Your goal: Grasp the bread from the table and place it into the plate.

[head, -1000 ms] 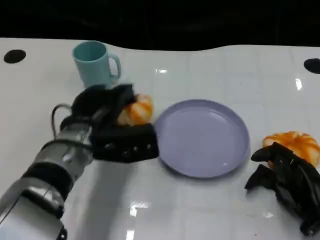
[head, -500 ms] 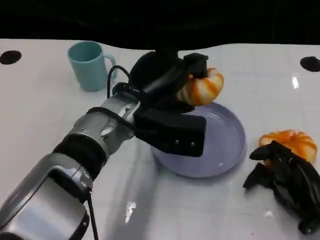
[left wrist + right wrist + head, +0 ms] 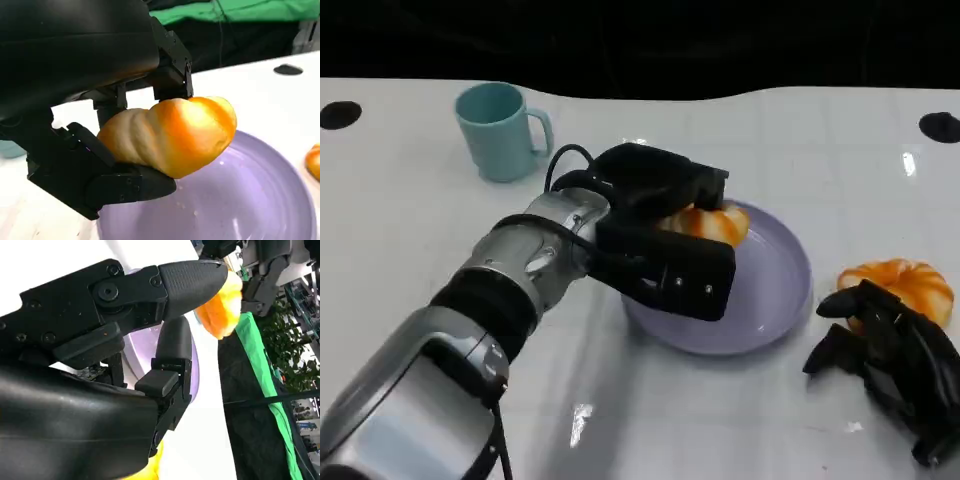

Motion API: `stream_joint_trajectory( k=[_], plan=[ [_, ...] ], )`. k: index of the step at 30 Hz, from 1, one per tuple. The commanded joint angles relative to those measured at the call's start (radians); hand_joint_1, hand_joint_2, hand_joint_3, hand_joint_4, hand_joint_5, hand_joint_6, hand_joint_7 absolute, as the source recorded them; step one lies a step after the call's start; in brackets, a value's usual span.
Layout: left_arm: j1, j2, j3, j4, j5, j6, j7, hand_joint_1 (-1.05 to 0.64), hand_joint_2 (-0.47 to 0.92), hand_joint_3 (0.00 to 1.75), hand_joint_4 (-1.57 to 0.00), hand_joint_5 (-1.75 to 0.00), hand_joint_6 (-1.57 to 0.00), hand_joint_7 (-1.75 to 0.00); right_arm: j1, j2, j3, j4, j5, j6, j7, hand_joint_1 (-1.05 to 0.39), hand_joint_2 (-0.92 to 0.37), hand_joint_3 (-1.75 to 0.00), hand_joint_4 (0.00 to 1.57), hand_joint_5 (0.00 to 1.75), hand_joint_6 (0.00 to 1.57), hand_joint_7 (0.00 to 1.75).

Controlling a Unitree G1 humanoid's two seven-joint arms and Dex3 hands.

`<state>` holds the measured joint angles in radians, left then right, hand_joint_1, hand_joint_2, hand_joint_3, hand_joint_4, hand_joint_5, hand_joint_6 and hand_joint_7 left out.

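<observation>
Since half a second ago the bread (image 3: pixel 708 222), clamped in the left hand (image 3: pixel 655 235), has been lowered to just above the plate (image 3: pixel 775 290), so release seems near, while the right hand (image 3: pixel 890 365) lies beside a second bun (image 3: pixel 900 285), its grasp empty

The bread (image 3: pixel 712 222) is orange and golden with pale stripes. The plate (image 3: pixel 775 290) is light purple. The cup (image 3: pixel 500 130) is soft blue-green. A second bun (image 3: pixel 905 285) is orange with pale lines. The tabletop (image 3: pixel 410 230) is shiny white with two black dots. Both hands, left (image 3: pixel 660 240) and right (image 3: pixel 890 355), are black, and the left forearm (image 3: pixel 510 285) is silver with black bands.
</observation>
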<state>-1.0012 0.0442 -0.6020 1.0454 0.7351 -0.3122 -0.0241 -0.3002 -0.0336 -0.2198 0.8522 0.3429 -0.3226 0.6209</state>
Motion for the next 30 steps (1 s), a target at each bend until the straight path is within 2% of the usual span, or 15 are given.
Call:
stream_joint_trajectory(
  k=[1,4,8,9,10,11,12,13,14,16,18,21,24,28,30],
  plan=[
    [-0.022,0.005,-0.001,0.006,-0.003,0.006,-0.011,-0.23,0.72,0.77,-0.75,-1.74,-0.77,-1.35,0.023,0.003,-0.002,0.000,-0.003,0.029,-0.014,-0.55,-0.92,-0.23,0.68,1.56,0.60,1.29],
    [-0.019,-0.008,-0.010,0.045,0.008,0.006,0.017,-0.23,0.74,0.75,-0.76,-1.64,-0.81,-1.18,0.024,0.006,-0.007,-0.012,0.014,0.055,0.001,-0.55,-0.92,-0.23,0.68,1.56,0.59,1.28],
    [-0.019,-0.016,-0.017,0.078,0.015,-0.007,0.055,-0.22,0.74,0.71,-0.79,-1.74,-0.78,-1.32,0.035,0.008,-0.008,-0.038,0.019,0.083,-0.002,-0.54,-0.92,-0.23,0.66,1.56,0.58,1.28],
    [-0.019,-0.017,-0.018,0.084,0.015,-0.011,0.064,-0.26,0.75,0.55,-0.75,-1.74,-0.75,-1.15,0.037,0.009,-0.008,-0.045,0.020,0.089,-0.003,-0.54,-0.92,-0.23,0.64,1.58,0.57,1.29],
    [-0.019,-0.018,-0.017,0.091,0.012,-0.015,0.064,-0.28,0.77,0.48,-0.74,-1.75,-0.75,-1.08,0.040,0.010,-0.008,-0.052,0.020,0.094,-0.005,-0.54,-0.92,-0.23,0.63,1.58,0.56,1.30],
    [-0.020,-0.019,-0.017,0.096,0.009,-0.017,0.063,-0.31,0.83,0.32,-0.68,-1.70,-0.75,-0.81,0.043,0.010,-0.008,-0.058,0.020,0.098,-0.007,-0.53,-0.92,-0.23,0.62,1.59,0.56,1.30],
    [-0.024,-0.019,-0.013,0.103,0.001,-0.017,0.036,-0.32,0.88,0.23,-0.67,-1.69,-0.78,-0.68,0.045,0.011,-0.008,-0.061,0.019,0.097,-0.008,-0.53,-0.92,-0.23,0.62,1.59,0.56,1.31],
    [-0.030,-0.018,-0.009,0.109,-0.010,-0.020,0.001,-0.40,0.90,0.22,-0.56,-1.47,-0.69,-0.48,0.046,0.011,-0.008,-0.063,0.019,0.097,-0.009,-0.52,-0.92,-0.23,0.62,1.60,0.56,1.31],
    [-0.034,-0.017,-0.006,0.113,-0.017,-0.022,-0.023,-0.51,0.91,0.26,-0.48,-1.05,-0.61,-0.28,0.047,0.011,-0.008,-0.064,0.019,0.098,-0.009,-0.52,-0.92,-0.24,0.61,1.60,0.56,1.31],
    [-0.043,-0.014,-0.002,0.117,-0.027,-0.028,-0.069,-0.63,0.92,0.32,-0.41,-0.73,-0.55,-0.15,0.043,0.009,-0.008,-0.058,0.019,0.094,-0.008,-0.53,-0.92,-0.23,0.62,1.60,0.56,1.31],
    [-0.046,-0.012,-0.002,0.116,-0.032,-0.029,-0.085,-0.70,0.92,0.37,-0.38,-0.58,-0.53,-0.10,0.042,0.008,-0.009,-0.055,0.019,0.092,-0.007,-0.53,-0.92,-0.23,0.62,1.59,0.56,1.31],
    [-0.048,-0.008,-0.006,0.109,-0.033,-0.031,-0.092,-0.72,0.92,0.38,-0.37,-0.53,-0.52,-0.08,0.039,0.008,-0.009,-0.052,0.018,0.093,-0.009,-0.53,-0.92,-0.23,0.62,1.59,0.56,1.31],
    [-0.051,-0.002,-0.008,0.098,-0.030,-0.035,-0.098,-0.85,0.92,0.48,-0.24,-0.47,-0.54,-0.08,0.037,0.006,-0.008,-0.049,0.015,0.094,-0.012,-0.55,-0.92,-0.21,0.65,1.59,0.57,1.31],
    [-0.051,0.001,-0.005,0.089,-0.034,-0.036,-0.102,-0.88,0.92,0.49,-0.25,-0.50,-0.59,-0.10,0.038,0.007,-0.004,-0.049,0.005,0.077,-0.021,-0.55,-0.92,-0.22,0.66,1.56,0.59,1.28],
    [-0.052,0.001,-0.003,0.087,-0.037,-0.034,-0.108,-0.88,0.92,0.48,-0.17,-0.69,-0.61,-0.11,0.038,0.006,-0.004,-0.051,0.007,0.082,-0.018,-0.55,-0.92,-0.22,0.67,1.56,0.59,1.28]
  ],
)
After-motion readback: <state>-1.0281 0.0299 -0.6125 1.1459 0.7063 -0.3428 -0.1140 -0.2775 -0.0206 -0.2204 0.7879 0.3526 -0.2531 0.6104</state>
